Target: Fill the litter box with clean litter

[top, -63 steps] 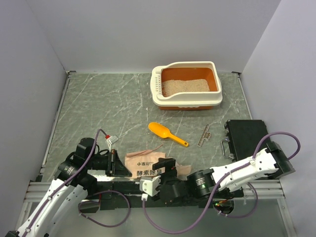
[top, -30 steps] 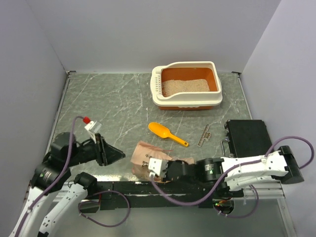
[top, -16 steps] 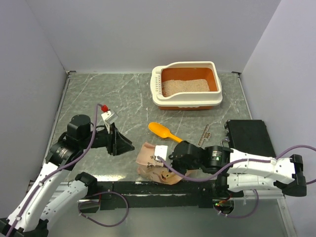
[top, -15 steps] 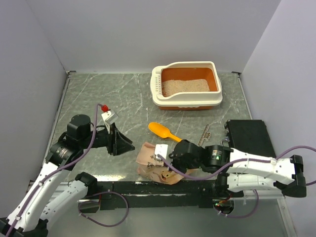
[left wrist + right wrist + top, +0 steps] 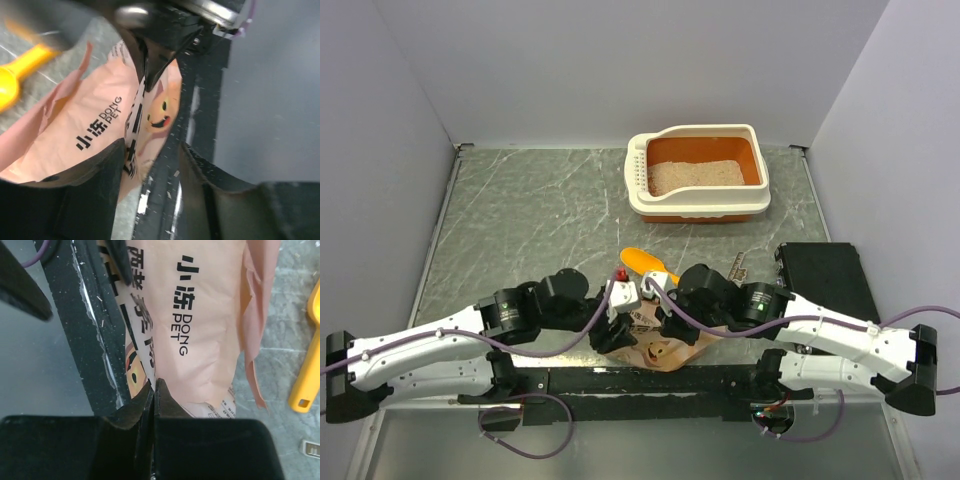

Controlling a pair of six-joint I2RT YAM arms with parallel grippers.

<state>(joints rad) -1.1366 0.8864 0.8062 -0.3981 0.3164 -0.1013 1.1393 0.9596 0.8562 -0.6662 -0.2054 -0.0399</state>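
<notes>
The cream litter box (image 5: 696, 209) stands at the back right, with pale beige clean litter (image 5: 695, 176) spread over its orange floor. Near the front edge lies a crinkled tan paper bag (image 5: 658, 347) (image 5: 75, 130) (image 5: 210, 315) with Chinese print. My right gripper (image 5: 666, 322) (image 5: 155, 385) is shut on a raised fold of the bag. My left gripper (image 5: 618, 332) (image 5: 150, 165) is open, its fingers (image 5: 80, 200) astride the bag's lower edge just left of the right gripper. The yellow-orange scoop (image 5: 644, 260) (image 5: 307, 365) lies just behind both grippers.
A flat black box (image 5: 820, 282) sits at the right edge, with a small metal strip (image 5: 736, 272) beside it. A black rail (image 5: 650, 381) runs along the table's near edge under the bag. Grey walls close in the left, back and right.
My left arm has swung in from the left to the bag and its jaws have opened wider. The right gripper has shut on the bag.
</notes>
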